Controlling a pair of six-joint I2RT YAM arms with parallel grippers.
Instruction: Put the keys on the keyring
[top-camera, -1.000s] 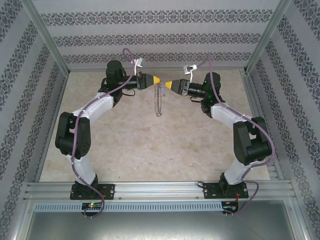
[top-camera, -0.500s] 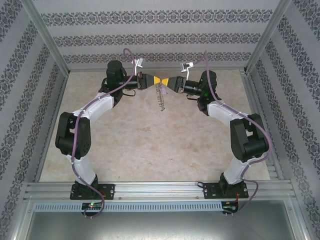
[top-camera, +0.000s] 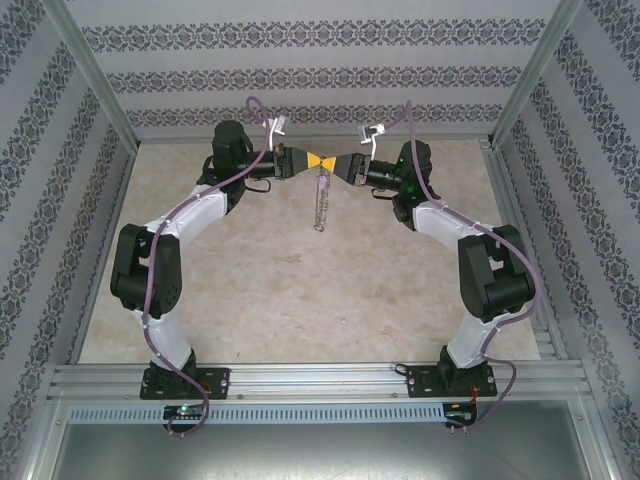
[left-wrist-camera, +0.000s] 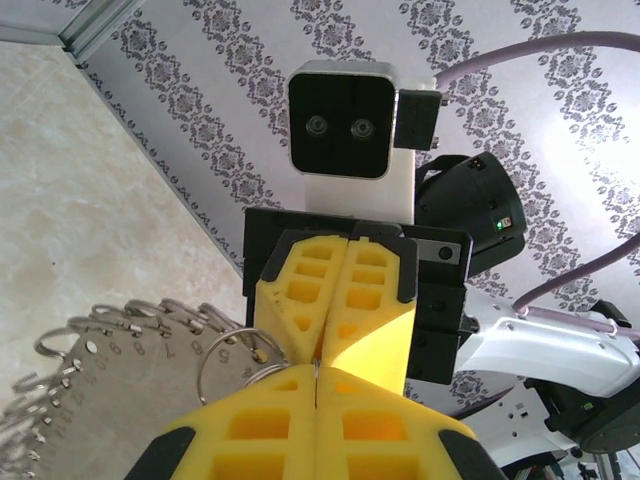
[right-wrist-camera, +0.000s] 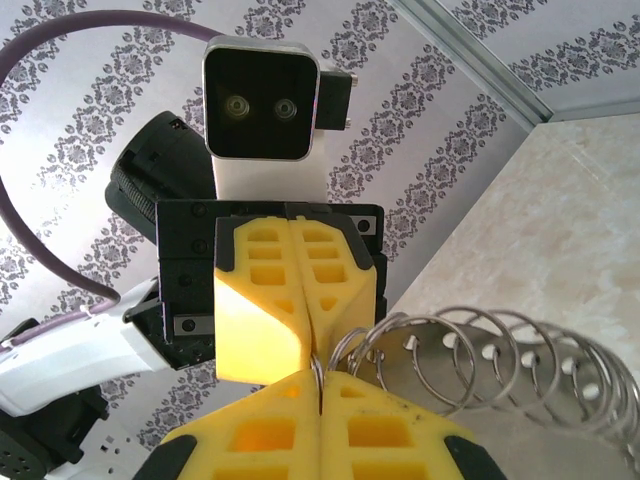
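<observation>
Arms stretched inward, left hand (top-camera: 314, 161) and right hand (top-camera: 342, 165) both pinch the keyring (top-camera: 319, 205).

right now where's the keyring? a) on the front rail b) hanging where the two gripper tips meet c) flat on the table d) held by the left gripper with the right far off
b: the keyring hangs below the point where the left gripper and right gripper meet tip to tip.

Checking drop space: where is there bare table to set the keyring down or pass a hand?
Bare table spans the wide middle between left arm and right arm, down to the near rail. Crowded at far centre: left gripper and right gripper meet tip to tip, both shut on the hanging keyring.
</observation>
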